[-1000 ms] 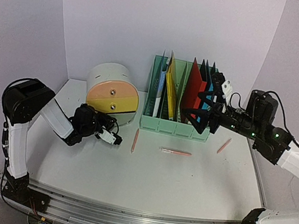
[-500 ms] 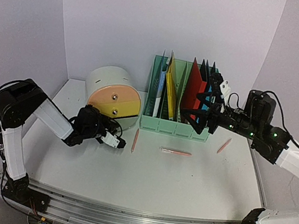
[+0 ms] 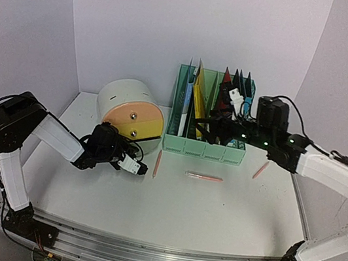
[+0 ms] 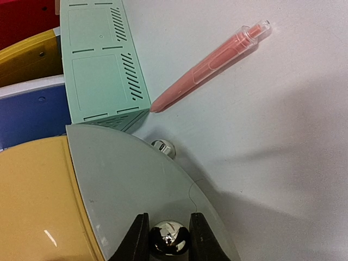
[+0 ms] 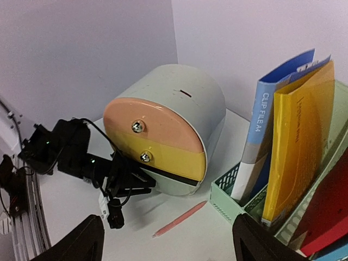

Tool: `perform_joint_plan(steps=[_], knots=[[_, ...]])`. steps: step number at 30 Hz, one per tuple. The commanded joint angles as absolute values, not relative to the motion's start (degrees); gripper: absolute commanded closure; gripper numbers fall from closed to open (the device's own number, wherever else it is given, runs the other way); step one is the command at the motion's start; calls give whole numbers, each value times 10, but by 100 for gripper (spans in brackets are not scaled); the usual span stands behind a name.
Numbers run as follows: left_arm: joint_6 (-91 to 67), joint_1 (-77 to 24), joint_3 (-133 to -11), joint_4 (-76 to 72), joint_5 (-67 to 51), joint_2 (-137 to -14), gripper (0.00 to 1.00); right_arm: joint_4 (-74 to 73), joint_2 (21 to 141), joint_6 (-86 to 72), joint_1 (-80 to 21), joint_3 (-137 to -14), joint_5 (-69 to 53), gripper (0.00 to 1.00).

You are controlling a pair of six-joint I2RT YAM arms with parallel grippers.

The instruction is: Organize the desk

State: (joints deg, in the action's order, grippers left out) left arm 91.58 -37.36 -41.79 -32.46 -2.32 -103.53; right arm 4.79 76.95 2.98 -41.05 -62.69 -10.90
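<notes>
On the white desk (image 3: 167, 215) stands a round grey drawer unit (image 3: 130, 114) with orange and yellow fronts. My left gripper (image 4: 169, 239) is shut on the chrome knob (image 4: 169, 235) of its grey bottom drawer (image 4: 141, 185), which stands slightly out below the yellow front (image 5: 168, 157). From above, the left gripper (image 3: 117, 154) sits low at the unit's front. My right gripper (image 5: 171, 244) hangs open and empty in front of the mint-green file rack (image 3: 203, 149), facing the drawer unit (image 5: 174, 114). A pink pen (image 4: 209, 68) lies between unit and rack.
Pink pens lie on the desk at left (image 3: 157, 163), middle (image 3: 204, 176) and right (image 3: 260, 170). The rack holds upright blue (image 5: 272, 125), yellow (image 5: 299, 141) and red (image 3: 226, 86) folders. Lilac walls close the back and sides; a metal rail (image 3: 154, 253) runs along the front.
My right arm has swung left along the rack's front and turned toward the drawer unit. My left gripper has shifted slightly right, still holding the knob.
</notes>
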Motion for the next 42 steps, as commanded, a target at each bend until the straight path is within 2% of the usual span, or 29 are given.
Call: perform_joint_plan(steps=[1,2,4,8,14,24,36,42], knots=[[903,-375,-418,-287,-38,-1035,96,79,907,-64,-449,-740,-68,19],[906,-375,-414,-294,-38,-1035,96,79,933,-76,-458,-764,-71,20],[909,-375,-409,-299,-35,-1036,96,83,989,-108,-471,-810,-55,31],[910,-375,-403,-301,-39,-1032,96,129,1073,-190,-486,-876,-49,64],[914,-375,-405,-312,-42,-1039,97,215,1171,-280,-489,-929,-23,99],[917,-376,-406,-323,-49,-1034,97,254,1295,-327,-499,-1017,-10,100],[901,-405,-411,-328,-49,-1032,97,287,1334,-374,-520,-1039,46,100],[811,-435,-426,-244,-10,-1011,97,292,1333,-378,-520,-1034,56,100]])
